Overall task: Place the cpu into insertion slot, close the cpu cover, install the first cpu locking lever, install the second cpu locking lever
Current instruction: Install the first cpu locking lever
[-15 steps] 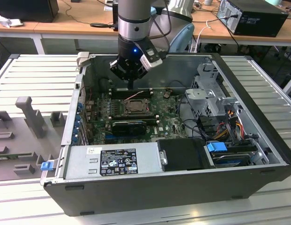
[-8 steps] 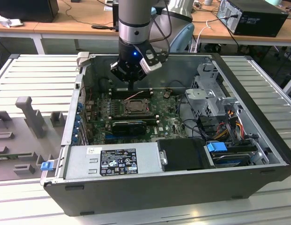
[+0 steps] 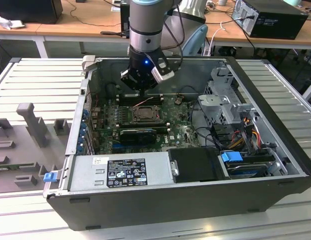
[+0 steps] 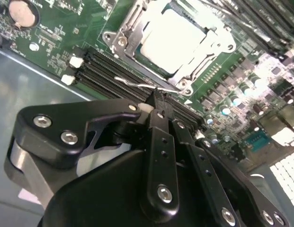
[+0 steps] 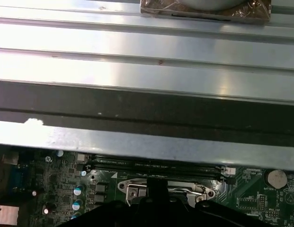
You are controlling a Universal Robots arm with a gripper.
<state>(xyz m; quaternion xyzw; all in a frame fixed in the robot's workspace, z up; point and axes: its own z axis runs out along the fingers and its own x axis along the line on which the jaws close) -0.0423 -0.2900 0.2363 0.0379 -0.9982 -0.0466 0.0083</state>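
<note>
A ribbed metal bench [image 3: 275,90] carries an open desktop computer case [image 3: 195,200], with wooden desks, cables and a second computer across the top of the exterior view. The arm's black hand [image 3: 140,82] hangs inside the case near its far wall, above the green motherboard [image 3: 175,131] and just beyond the insertion slot [image 3: 143,113] at the frame's centre. In the second wrist view the cpu [image 4: 173,40] lies in the slot at the upper middle of the frame, its pale metal top framed by the cpu cover [image 4: 123,35], with one thin wire lever [image 4: 137,84] running across the black memory slots [image 4: 109,71] between the socket and the hand [image 4: 156,101], whose fingertips are pressed together with nothing seen between them. One coin battery [image 4: 22,13] sits at that frame's upper left. The first wrist view adds the case's steel wall [image 5: 147,142] and the bench ribs beyond. In the exterior view, one power supply [image 3: 120,172] fills the near side and one blue clip [image 3: 49,176] marks the lower left corner.
</note>
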